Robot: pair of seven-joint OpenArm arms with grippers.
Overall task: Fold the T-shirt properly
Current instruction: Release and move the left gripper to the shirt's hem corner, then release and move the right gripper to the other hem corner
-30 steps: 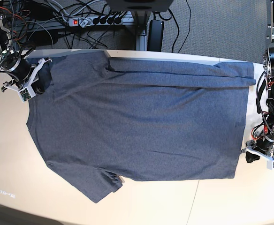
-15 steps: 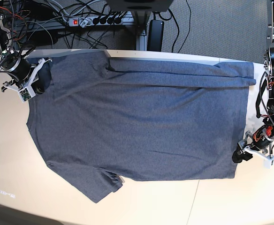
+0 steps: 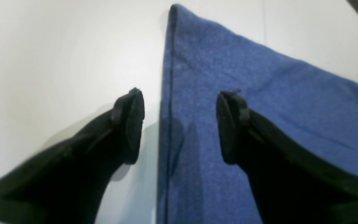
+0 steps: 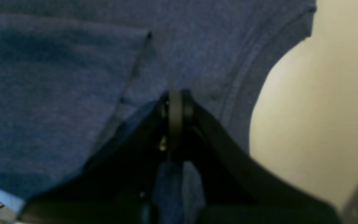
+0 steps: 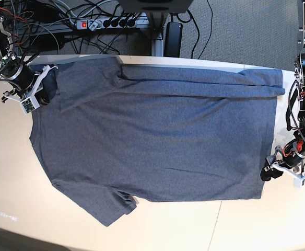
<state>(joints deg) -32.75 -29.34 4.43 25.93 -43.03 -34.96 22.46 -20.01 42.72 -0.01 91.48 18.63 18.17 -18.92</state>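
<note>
The dark blue-grey T-shirt (image 5: 157,141) lies flat across the table, collar end at the left and hem at the right, with its far long edge folded over. My left gripper (image 5: 268,173) is open at the hem's near right corner. In the left wrist view the left gripper (image 3: 179,124) straddles the hem of the T-shirt (image 3: 259,93), one finger over bare table and the other over cloth. My right gripper (image 5: 46,89) is at the far left shoulder. In the right wrist view the right gripper (image 4: 176,107) is shut and empty above the T-shirt (image 4: 57,77).
The pale table (image 5: 194,225) shows bare wood along the near side and a strip right of the hem. A power strip (image 5: 110,22), cables and a black box (image 5: 172,37) lie on the floor behind it. Arm bases stand at both far corners.
My left gripper has moved left to the hem's near corner and opened its jaws. The right gripper and the T-shirt have stayed still.
</note>
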